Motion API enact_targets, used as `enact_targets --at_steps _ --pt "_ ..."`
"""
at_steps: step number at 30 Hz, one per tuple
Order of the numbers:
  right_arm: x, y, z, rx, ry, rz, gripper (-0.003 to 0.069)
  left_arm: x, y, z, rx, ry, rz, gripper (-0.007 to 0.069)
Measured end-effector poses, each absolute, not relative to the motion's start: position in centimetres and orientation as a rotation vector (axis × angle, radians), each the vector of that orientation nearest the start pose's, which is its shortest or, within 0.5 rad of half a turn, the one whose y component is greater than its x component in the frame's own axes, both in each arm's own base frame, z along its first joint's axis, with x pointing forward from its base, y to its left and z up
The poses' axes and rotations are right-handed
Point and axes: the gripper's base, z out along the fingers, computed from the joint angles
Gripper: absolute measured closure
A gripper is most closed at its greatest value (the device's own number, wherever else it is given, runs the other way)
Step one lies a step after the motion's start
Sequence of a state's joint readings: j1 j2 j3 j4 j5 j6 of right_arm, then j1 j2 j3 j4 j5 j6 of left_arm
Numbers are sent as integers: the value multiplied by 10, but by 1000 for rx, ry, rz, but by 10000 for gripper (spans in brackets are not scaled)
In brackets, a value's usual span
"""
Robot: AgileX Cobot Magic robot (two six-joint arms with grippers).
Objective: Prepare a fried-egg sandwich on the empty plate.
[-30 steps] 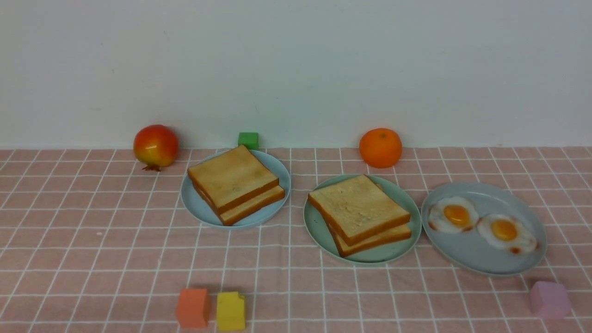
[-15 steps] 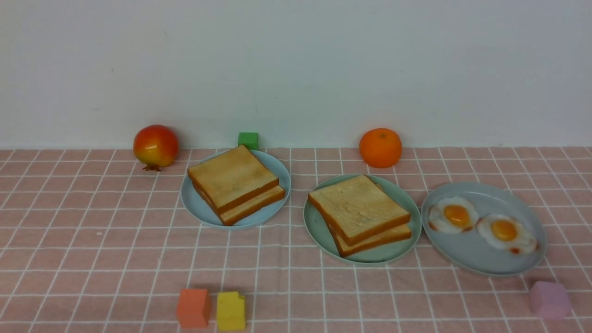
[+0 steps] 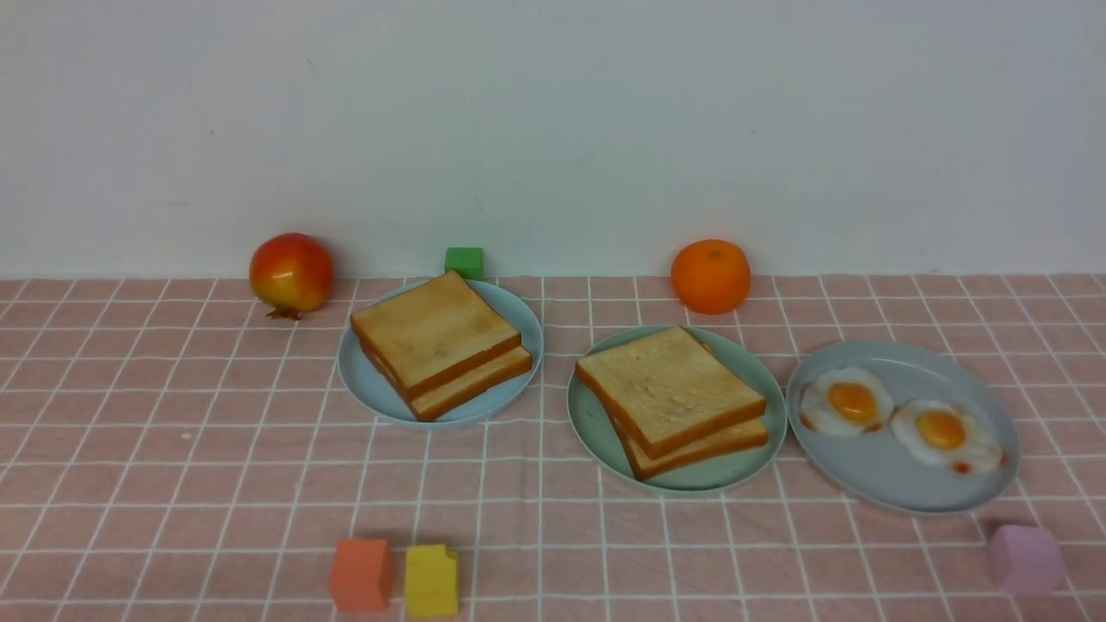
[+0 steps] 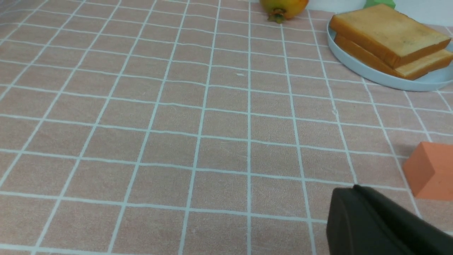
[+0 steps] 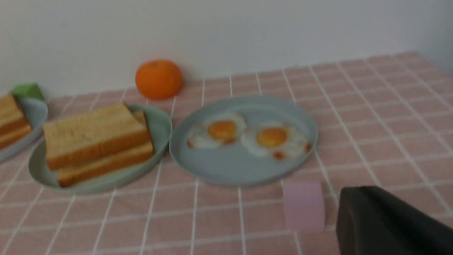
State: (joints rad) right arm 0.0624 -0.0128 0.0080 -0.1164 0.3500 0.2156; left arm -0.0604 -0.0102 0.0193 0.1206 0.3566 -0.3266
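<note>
Two toast slices (image 3: 670,389) lie stacked on the mint-green plate (image 3: 596,441) right of centre; what lies between them is hidden. Neither arm shows in the front view. In the left wrist view my left gripper (image 4: 355,187) is shut on nothing, low over the pink cloth beside an orange block (image 4: 430,170). The right wrist view is blurred. In it my right gripper (image 5: 354,193) is just opening and empty, next to a purple block (image 5: 304,205), with the toast stack (image 5: 95,136) on its plate (image 5: 157,124) farther off.
A pale blue plate (image 3: 367,389) holds two more toast slices (image 3: 432,333). A grey-blue oval plate (image 3: 890,484) carries two fried eggs (image 3: 847,402). A pomegranate (image 3: 291,272), green block (image 3: 464,262) and orange (image 3: 710,276) line the wall. Orange (image 3: 360,574), yellow (image 3: 430,580) and purple (image 3: 1026,560) blocks sit near the front.
</note>
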Motion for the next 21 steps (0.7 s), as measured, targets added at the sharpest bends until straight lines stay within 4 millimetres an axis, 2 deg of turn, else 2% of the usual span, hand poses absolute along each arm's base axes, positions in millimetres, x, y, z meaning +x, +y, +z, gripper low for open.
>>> enact_targets --at_steps 2,21 --pt "52 1 171 92 1889 121 625 53 1 175 -171 1842 -152 612" --pt "51 4 171 77 1895 171 600 53 1 175 -171 1841 -153 601"
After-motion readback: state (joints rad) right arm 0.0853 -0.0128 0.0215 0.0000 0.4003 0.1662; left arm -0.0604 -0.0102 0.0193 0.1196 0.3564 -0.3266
